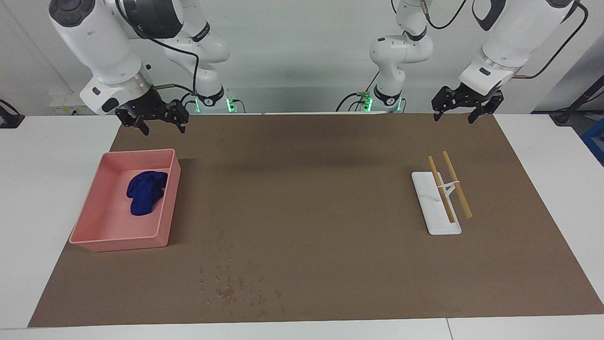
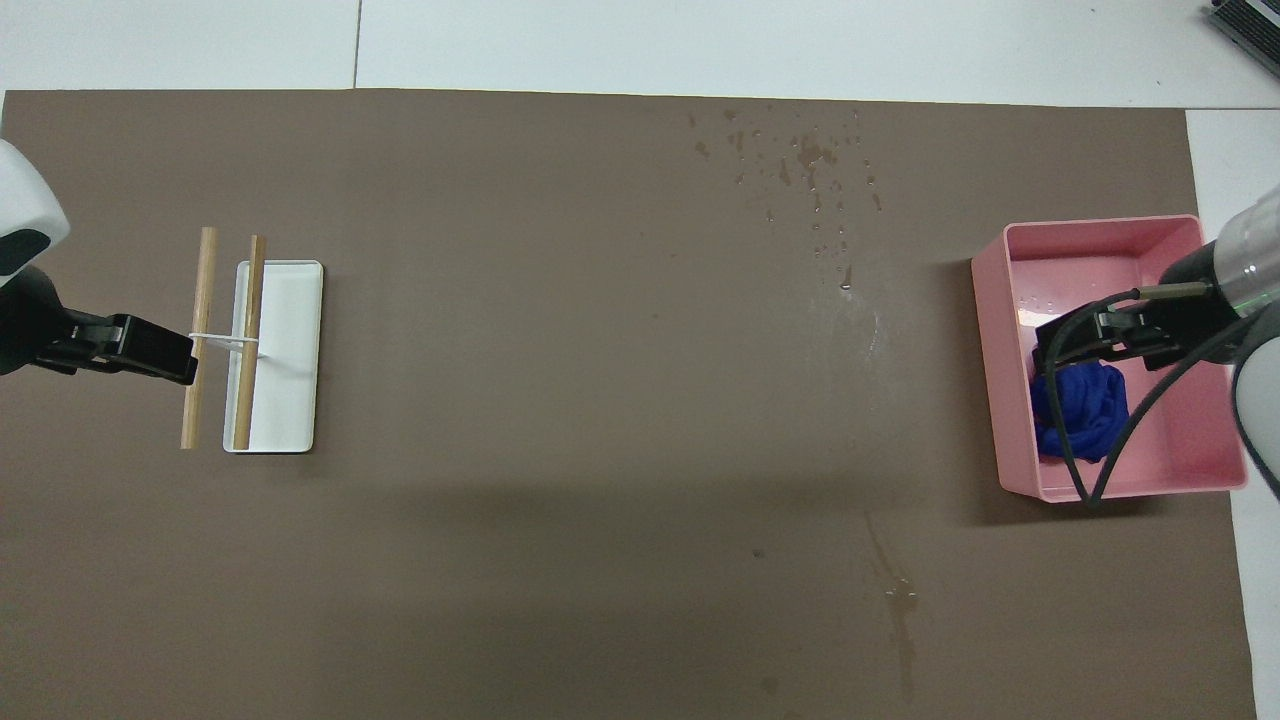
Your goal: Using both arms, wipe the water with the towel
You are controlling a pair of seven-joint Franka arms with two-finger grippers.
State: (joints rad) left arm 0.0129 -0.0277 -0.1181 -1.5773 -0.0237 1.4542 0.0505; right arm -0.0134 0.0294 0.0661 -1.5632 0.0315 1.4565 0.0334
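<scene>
A: From the facing camera, where is the towel (image 1: pixel 146 191)?
B: Bunched in the pink tray (image 1: pixel 89 215) at the right arm's end of the tabletop (image 1: pixel 47 189), in the part nearer the robots.
A: And the claws?
B: The right claw (image 1: pixel 163 126) hangs high over the tray, jaws spread, gripping nothing. The left claw (image 1: pixel 453 114) hangs high over the mat by the rack, also spread and empty. The white rack (image 1: pixel 436 203) with two wooden sticks (image 1: pixel 448 189) lies on the mat.
A: And overhead?
B: The right claw (image 2: pixel 1095 338) covers the towel's (image 2: pixel 1085 415) farther edge in the tray (image 2: pixel 1000 350). The left claw (image 2: pixel 150 350) overlaps the rack (image 2: pixel 285 350). Water drops (image 2: pixel 800 170) dot the mat (image 2: pixel 600 400), farther from the robots than the tray.
</scene>
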